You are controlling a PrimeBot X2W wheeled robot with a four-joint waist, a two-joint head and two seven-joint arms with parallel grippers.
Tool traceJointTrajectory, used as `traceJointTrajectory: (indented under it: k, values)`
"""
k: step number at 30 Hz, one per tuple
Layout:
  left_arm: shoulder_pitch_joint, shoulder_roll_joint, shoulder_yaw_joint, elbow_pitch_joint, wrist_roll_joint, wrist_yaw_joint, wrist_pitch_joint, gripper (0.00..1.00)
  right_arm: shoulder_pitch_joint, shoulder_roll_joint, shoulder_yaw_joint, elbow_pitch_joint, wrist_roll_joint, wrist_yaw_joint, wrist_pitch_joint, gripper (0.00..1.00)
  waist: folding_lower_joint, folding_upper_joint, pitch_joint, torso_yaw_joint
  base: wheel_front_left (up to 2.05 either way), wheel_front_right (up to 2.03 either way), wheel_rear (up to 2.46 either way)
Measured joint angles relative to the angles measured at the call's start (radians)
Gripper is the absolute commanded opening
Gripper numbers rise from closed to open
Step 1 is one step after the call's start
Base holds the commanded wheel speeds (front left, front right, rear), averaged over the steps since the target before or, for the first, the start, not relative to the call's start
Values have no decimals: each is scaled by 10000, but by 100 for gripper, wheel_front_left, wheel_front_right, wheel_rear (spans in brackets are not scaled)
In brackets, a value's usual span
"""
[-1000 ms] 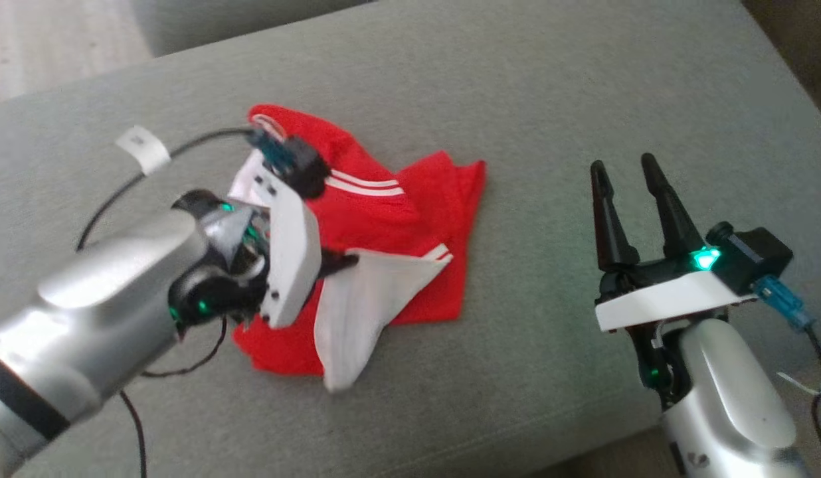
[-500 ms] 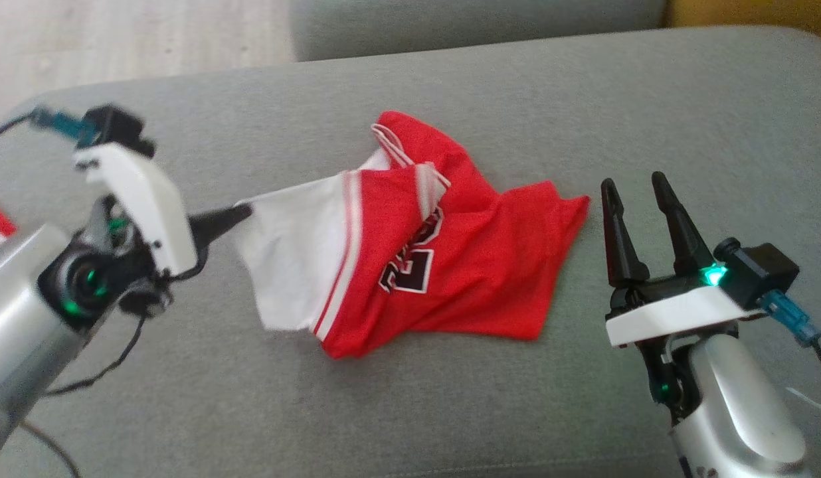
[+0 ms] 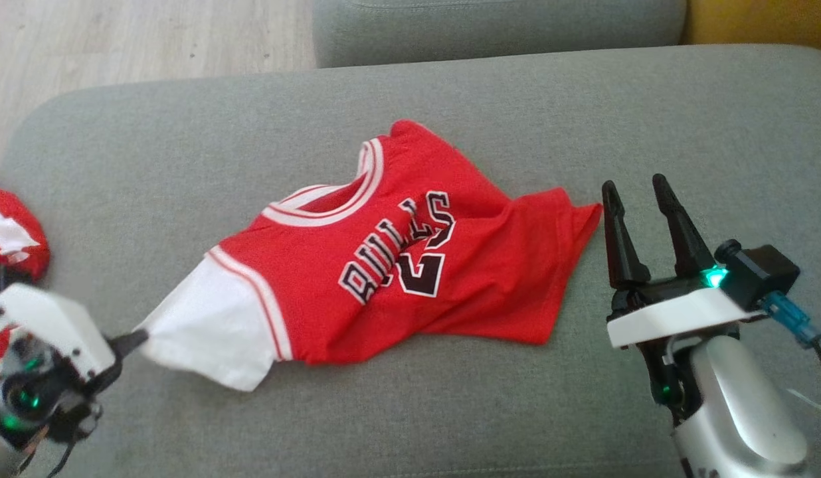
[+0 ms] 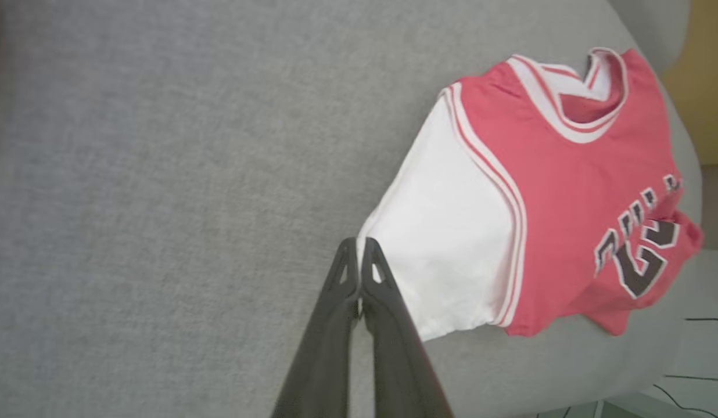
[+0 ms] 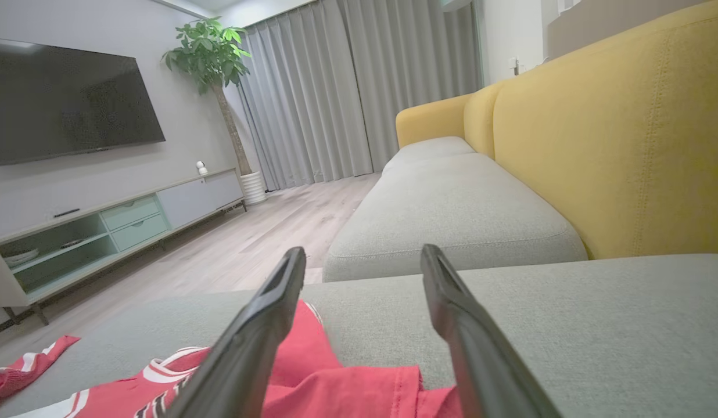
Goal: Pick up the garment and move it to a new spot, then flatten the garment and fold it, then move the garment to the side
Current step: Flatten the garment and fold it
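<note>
Left gripper [image 3: 138, 337] is closed, fingers pressed flat together, pinching the cuff edge of the white sleeve [image 3: 211, 332] on the red Bulls jersey [image 3: 410, 265]. The sleeve fabric draws to a point right at its tips; the left wrist view confirms the tips meet on the sleeve's corner. From that gripper the jersey runs straight out ahead of the fingers across the grey sofa cushion [image 3: 450, 411]: sleeve first, then the striped collar, then the chest print, face up. The body is not flat; a fold cuts across the lettering and number, and the far hem is wrinkled. Right gripper [image 3: 633, 184] is open, fingers well apart, nothing between them, held over the cushion. The jersey's far hem corner lies just beside its left fingertip; contact cannot be told. In the right wrist view the red fabric sits low, under and left of those fingers. A second red-and-white garment [image 3: 12, 242] is bunched near the left gripper's wrist at the cushion's end, apart from the jersey. Beyond the right gripper's tips sits another grey seat cushion [image 5: 452, 215], with the yellow backrest [image 5: 626, 133] to their right.
</note>
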State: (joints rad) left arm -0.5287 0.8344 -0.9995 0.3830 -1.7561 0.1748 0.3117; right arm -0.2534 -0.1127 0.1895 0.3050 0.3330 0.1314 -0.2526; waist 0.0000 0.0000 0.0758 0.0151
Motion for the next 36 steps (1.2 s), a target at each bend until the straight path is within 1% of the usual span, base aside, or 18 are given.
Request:
traceJointTrajectory:
  k: [3, 6, 7, 10, 12, 15, 19, 22, 23, 25, 26, 27, 28, 30, 32, 33, 36]
  values:
    - [351, -8, 15, 523, -2, -8, -313, 0, 8, -31, -31, 4, 0, 0, 0, 100, 0, 0, 28, -92, 0, 0, 0]
    - [562, -100, 46, 1026, -86, -213, -510, 0, 24, -207, -96, 6, 0, 0, 0, 100, 0, 0, -26, -173, 0, 0, 0]
    - [562, -161, 54, 1129, -88, -268, -564, 100, 26, -247, -121, 8, 0, 0, 0, 100, 0, 0, -56, -176, 0, 0, 0]
    - [557, -255, 84, 1244, -15, -487, -755, 100, 42, -265, -128, 38, 0, 0, 0, 100, 0, 0, -176, -168, 0, 0, 0]
    - [542, -244, 81, 1237, 167, -531, -949, 100, 66, -265, -127, 42, 0, 0, 0, 100, 0, 0, -221, -163, 0, 0, 0]
    - [378, -171, 77, 871, 897, -694, -1570, 100, 298, -290, -140, 59, 0, 0, 0, 100, 0, 0, -361, -103, 0, 0, 0]
    - [-290, 63, 46, -249, 2288, -656, -2861, 100, 434, -303, -161, 58, 0, 0, 0, 100, 0, 0, -438, -60, 0, 0, 0]
    - [-732, 117, 40, -1452, 3747, -238, -4414, 100, 430, -309, -278, 23, 0, 0, 0, 100, 0, 0, -414, -90, 0, 0, 0]
    - [-747, 54, 102, -1804, 3971, 63, -4953, 100, 430, -318, -322, 21, 0, 0, 0, 100, 0, 0, -401, -90, 0, 0, 0]
    - [-658, -138, 136, -2389, 4790, 696, -5509, 100, 441, -370, -339, 31, 0, 0, 0, 100, 0, 0, -380, -111, 0, 0, 0]
    - [-521, -307, 301, -2638, 5189, 1072, -5605, 100, 440, -389, -341, 29, 0, 0, 0, 100, 0, 0, -372, -129, 0, 0, 0]
    - [-277, -562, 696, -2878, 5614, 1430, -5609, 100, 441, -399, -357, 25, 0, 0, 0, 100, 0, 0, -353, -144, 0, 0, 0]
    - [59, -922, 1335, -3168, 6186, 1755, -5613, 100, 443, -408, -380, 25, 0, 0, 0, 100, 0, 0, -332, -152, 0, 0, 0]
    - [811, -1716, 2464, -3800, 7785, 2357, -5614, 100, 446, -410, -395, 21, 0, 0, 0, 100, 0, 0, -316, -179, 0, 0, 0]
    - [1698, -2387, 3214, -4249, 9233, 2617, -5660, 100, 557, -416, -405, -10, 0, 0, 0, 100, 0, 0, -306, -211, 0, 0, 0]
    - [2188, -2661, 3519, -4347, 9867, 2677, -5674, 100, 671, -418, -399, -10, 0, 0, 0, 100, 0, 0, -301, -216, 0, 0, 0]
    - [3546, -3381, 4226, -4412, 11327, 2598, -5674, 100, 1055, -424, -351, -8, 0, 0, 0, 100, 0, 0, -308, -201, 0, 0, 0]
